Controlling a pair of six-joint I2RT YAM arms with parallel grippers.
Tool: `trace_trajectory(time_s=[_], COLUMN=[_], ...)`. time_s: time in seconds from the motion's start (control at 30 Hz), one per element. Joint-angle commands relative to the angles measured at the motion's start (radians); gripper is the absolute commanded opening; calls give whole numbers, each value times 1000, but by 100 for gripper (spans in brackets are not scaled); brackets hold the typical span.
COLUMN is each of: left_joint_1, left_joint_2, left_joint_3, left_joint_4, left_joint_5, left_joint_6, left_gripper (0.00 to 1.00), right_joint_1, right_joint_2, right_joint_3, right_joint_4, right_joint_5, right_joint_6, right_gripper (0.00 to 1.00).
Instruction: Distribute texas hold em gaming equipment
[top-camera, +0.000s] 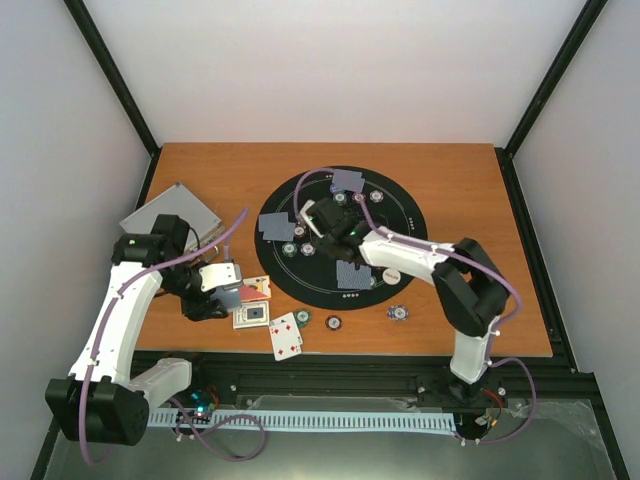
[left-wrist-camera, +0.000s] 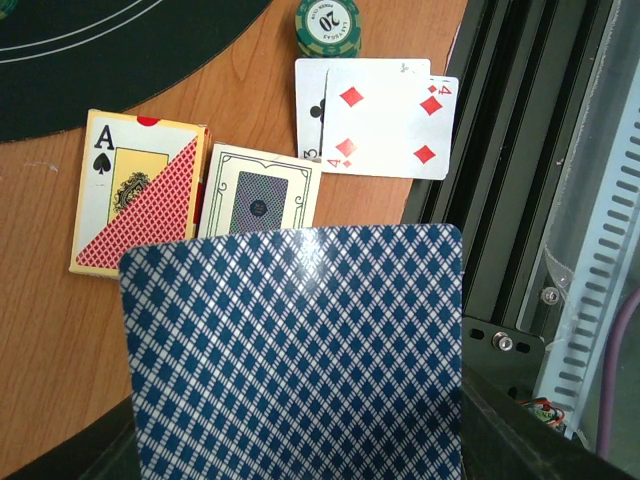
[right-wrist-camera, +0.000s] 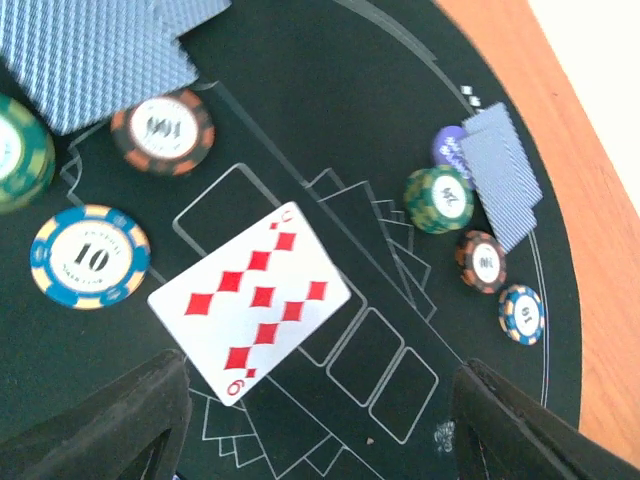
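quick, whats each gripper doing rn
left gripper: closed on a blue-backed card.
right gripper: open, holding nothing; the nine of diamonds lies face up on the black mat between its fingers.

Top camera looks down; wrist cameras face the table (top-camera: 450, 200) closely.

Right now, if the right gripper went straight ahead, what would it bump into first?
Probably the face-up nine of diamonds on the black mat; the right gripper points at it, open. Depth is unclear.
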Motion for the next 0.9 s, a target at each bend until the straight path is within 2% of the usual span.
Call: trace_trajectory(time_s=[0.0,0.17,0.3,0.87], left_joint_1=[2,2,2,2], left_joint_2=[-19,-18,-16,-23], left_joint_3=[32,23,24,-2], left_joint_4=[-19,-13,-12,2], left_joint_5=[17,25,27,29], left_joint_6=[-4,-4,-4,-3], left_gripper=[1,1,1,1], right_joint_1=[-66,-125,-152,-195], right_joint_2=[-90,-144,-130,-6], right_joint_3=[14,-87,-153,-180], right_joint_4=[-63,-71,-50,2], right_joint_5=[-79,-198,-274,-404], right_joint_6=[242,455,546,648], right_gripper=[71,62,54,46])
